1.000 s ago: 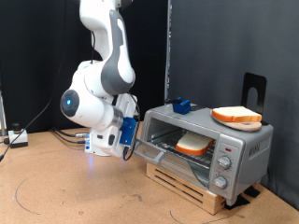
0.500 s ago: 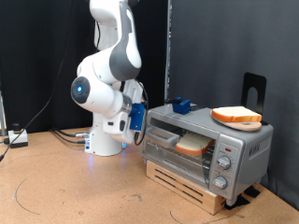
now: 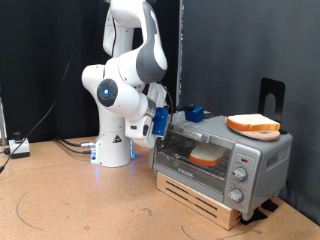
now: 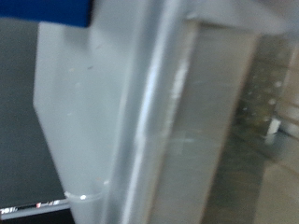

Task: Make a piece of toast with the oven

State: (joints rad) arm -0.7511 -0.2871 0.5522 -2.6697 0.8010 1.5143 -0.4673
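Brown worktop point(image 3: 60, 200) under a black backdrop carries the oven point(image 3: 225, 155) on a wooden crate. One piece of toast point(image 3: 207, 156) lies inside behind the glass door, another slice point(image 3: 253, 124) on top. The gripper point(image 3: 162, 122) meets the oven's upper corner, its state unclear; the wrist view shows only blurred metal.

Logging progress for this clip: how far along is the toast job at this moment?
One slice of bread already lies on the rack inside the oven, seen through its glass door. A second slice sits on the oven's top. The pincer is at the door's upper edge on the exterior view's left; the wrist view shows only blurred metal close up. The knobs are untouched, so toasting itself looks left.
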